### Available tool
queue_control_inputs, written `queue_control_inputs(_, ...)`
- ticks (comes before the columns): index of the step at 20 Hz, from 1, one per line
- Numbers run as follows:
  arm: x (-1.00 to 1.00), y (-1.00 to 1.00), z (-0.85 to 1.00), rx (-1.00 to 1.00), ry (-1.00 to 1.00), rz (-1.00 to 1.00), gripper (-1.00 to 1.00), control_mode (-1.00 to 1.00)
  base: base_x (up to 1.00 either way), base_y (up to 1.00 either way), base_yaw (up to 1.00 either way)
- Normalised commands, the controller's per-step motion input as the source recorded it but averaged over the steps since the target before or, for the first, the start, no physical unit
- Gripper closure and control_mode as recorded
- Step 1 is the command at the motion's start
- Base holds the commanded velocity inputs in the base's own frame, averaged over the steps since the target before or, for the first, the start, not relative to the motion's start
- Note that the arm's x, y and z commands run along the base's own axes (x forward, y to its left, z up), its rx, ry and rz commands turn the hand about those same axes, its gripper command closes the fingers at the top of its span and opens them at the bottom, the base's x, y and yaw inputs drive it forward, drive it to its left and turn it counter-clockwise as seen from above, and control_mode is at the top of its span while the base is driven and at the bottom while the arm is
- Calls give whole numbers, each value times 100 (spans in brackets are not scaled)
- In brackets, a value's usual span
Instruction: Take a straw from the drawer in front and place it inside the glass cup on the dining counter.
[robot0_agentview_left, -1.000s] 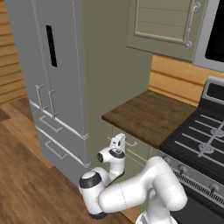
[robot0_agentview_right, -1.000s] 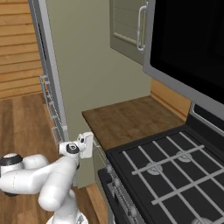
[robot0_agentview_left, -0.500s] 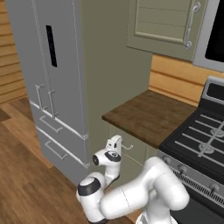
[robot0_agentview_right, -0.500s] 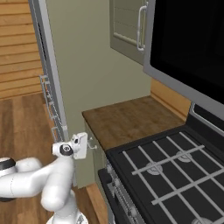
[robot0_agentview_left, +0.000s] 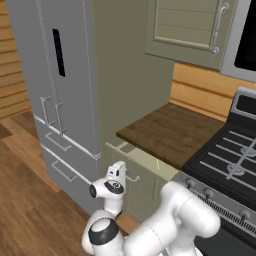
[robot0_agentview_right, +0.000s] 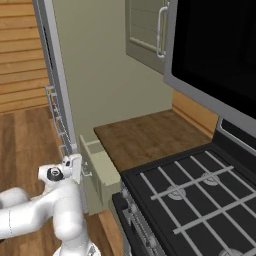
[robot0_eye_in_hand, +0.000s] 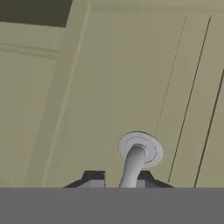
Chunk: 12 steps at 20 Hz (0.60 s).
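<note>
The sage-green drawer (robot0_agentview_left: 146, 165) under the wood countertop stands pulled partway out, its front panel (robot0_agentview_right: 101, 171) clear of the cabinet. My gripper (robot0_agentview_left: 122, 173) is shut on the drawer's small silver handle (robot0_eye_in_hand: 134, 162), which passes between the dark fingertips (robot0_eye_in_hand: 94, 178) in the hand view. From the right base view the gripper (robot0_agentview_right: 80, 168) sits at the drawer's front. A thin pale sliver (robot0_agentview_left: 158, 164) shows at the drawer's opening; I cannot tell whether it is the straw. The glass cup and the dining counter are out of view.
A tall grey fridge (robot0_agentview_left: 60, 85) stands just left of the drawer, its drawer handles close to my arm. A black stove (robot0_agentview_right: 200, 200) is on the right, with a brown countertop (robot0_agentview_left: 170, 132) between them. Upper cabinets (robot0_agentview_left: 195, 30) hang above.
The jaws have closed onto the drawer handle. My hand has drawn back toward the base, and the drawer front has come out with it.
</note>
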Motion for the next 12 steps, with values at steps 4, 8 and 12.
queue_control_inputs(4, -66, 94, -12, 1, 19, 0, 100, -100, 0, 0, 0)
queue_control_inputs(8, -70, 96, -16, 0, 20, 0, 100, -100, 0, 0, 0)
queue_control_inputs(12, -75, 100, -21, 0, 18, 0, 100, -100, 0, 0, 0)
